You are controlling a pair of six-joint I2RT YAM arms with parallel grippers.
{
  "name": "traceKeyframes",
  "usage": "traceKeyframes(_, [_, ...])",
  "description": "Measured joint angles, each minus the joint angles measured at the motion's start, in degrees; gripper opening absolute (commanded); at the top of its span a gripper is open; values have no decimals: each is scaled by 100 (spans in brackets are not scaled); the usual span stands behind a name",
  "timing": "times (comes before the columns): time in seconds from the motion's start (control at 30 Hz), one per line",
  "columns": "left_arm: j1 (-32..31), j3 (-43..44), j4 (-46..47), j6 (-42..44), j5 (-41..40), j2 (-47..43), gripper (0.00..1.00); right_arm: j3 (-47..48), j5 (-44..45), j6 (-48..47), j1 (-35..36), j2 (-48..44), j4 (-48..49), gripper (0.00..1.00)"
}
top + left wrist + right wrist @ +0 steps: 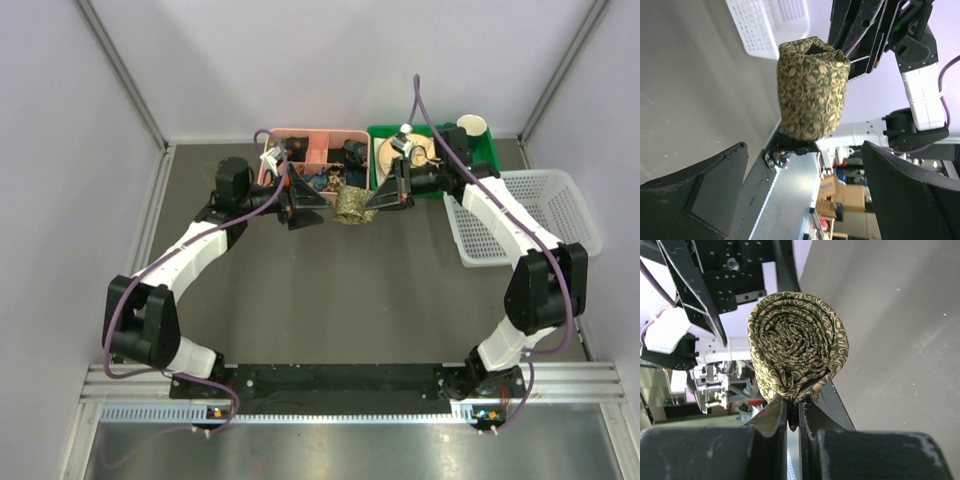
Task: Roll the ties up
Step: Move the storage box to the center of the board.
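Observation:
The tie (351,206) is an olive-green fabric with tan swirls, wound into a tight roll. It hangs above the table just in front of the pink bin. My right gripper (385,195) is shut on the roll's outer edge; the right wrist view shows the spiral end of the roll (797,352) pinched between the fingers of the gripper (794,407). My left gripper (300,200) is open beside the roll's left side, not touching it. In the left wrist view the roll (812,87) sits beyond my spread, empty left gripper (804,155).
A pink divided bin (310,137) with several small items stands at the back. A green bin (480,150) with a cup and a plate is to its right. A white mesh basket (530,215) lies at the right, also in the left wrist view (765,25).

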Motion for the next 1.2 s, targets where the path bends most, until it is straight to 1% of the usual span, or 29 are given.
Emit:
traceKeyframes(0.23, [-332, 0, 326, -251, 247, 188, 99, 0, -39, -70, 284, 0, 68, 0])
traceKeyframes(0.47, [-595, 0, 610, -439, 267, 247, 99, -7, -42, -98, 457, -2, 96, 0])
traceKeyframes(0.53, [-664, 0, 656, -466, 262, 256, 95, -17, -46, -94, 476, -2, 144, 0])
traceKeyframes(0.57, [-688, 0, 680, -476, 254, 260, 91, -26, -48, -87, 487, -4, 157, 0])
traceKeyframes(0.63, [-706, 0, 695, -498, 240, 273, 88, -33, -68, -55, 503, -11, 177, 0])
traceKeyframes(0.67, [-706, 0, 699, -518, 238, 286, 83, -33, -70, -48, 507, -17, 197, 0])
traceKeyframes(0.77, [-704, 0, 782, -584, 201, 328, 78, -35, -85, 9, 544, -46, 278, 0])
traceKeyframes(0.97, [-706, 0, 951, -717, 151, 398, 77, -116, -116, 76, 608, -136, 380, 0])
traceKeyframes(1.1, [-706, 0, 1038, -798, 127, 402, 68, -140, -136, 118, 636, -140, 420, 0])
traceKeyframes(1.13, [-704, 0, 1040, -811, 125, 413, 63, -140, -138, 120, 636, -140, 428, 0])
traceKeyframes(1.2, [-704, 0, 1054, -844, 118, 442, 58, -140, -136, 133, 636, -142, 446, 0])
